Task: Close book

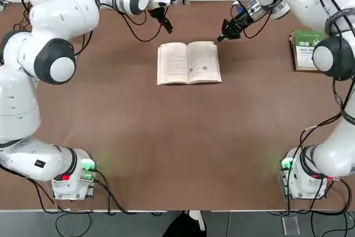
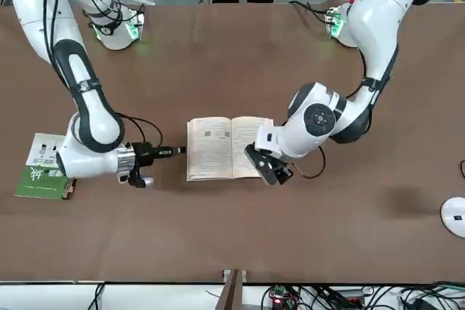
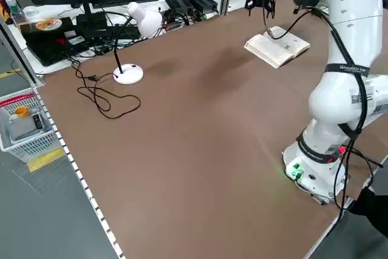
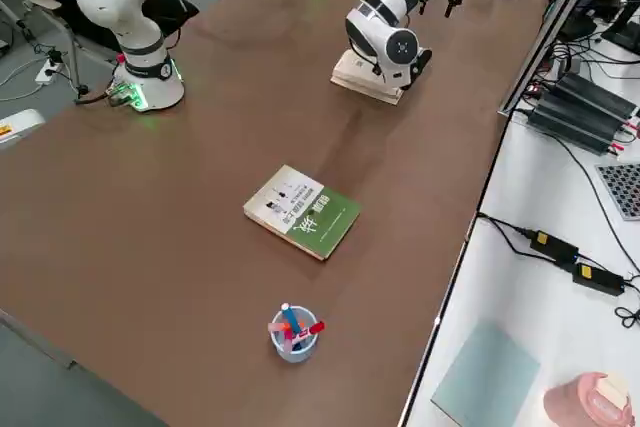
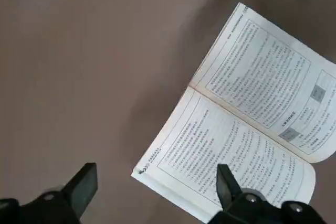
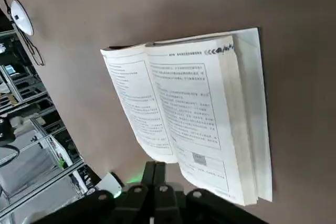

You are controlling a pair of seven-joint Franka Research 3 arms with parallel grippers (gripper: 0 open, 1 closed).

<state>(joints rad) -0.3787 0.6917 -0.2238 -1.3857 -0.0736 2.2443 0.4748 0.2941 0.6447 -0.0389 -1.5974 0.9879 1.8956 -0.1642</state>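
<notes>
The book (image 1: 188, 62) lies open, pages up, at the middle far part of the table, and also shows in the front view (image 2: 221, 147). My left gripper (image 1: 167, 27) hovers just beyond the book's far left corner, tilted toward it. In the left wrist view its fingers (image 5: 84, 186) stand wide apart and open over the book (image 5: 252, 124), holding nothing. My right gripper (image 1: 221, 38) hangs off the book's far right corner. Its fingers (image 6: 155, 174) are pressed together, pointing at the book's (image 6: 194, 114) right edge without touching it.
A green-and-white covered book (image 1: 305, 49) lies on the table's right side, under my right arm. A cup of pens (image 4: 292, 332) stands near that side's far corner. A white lamp base (image 3: 128, 74) with a cable sits on the far left of the table.
</notes>
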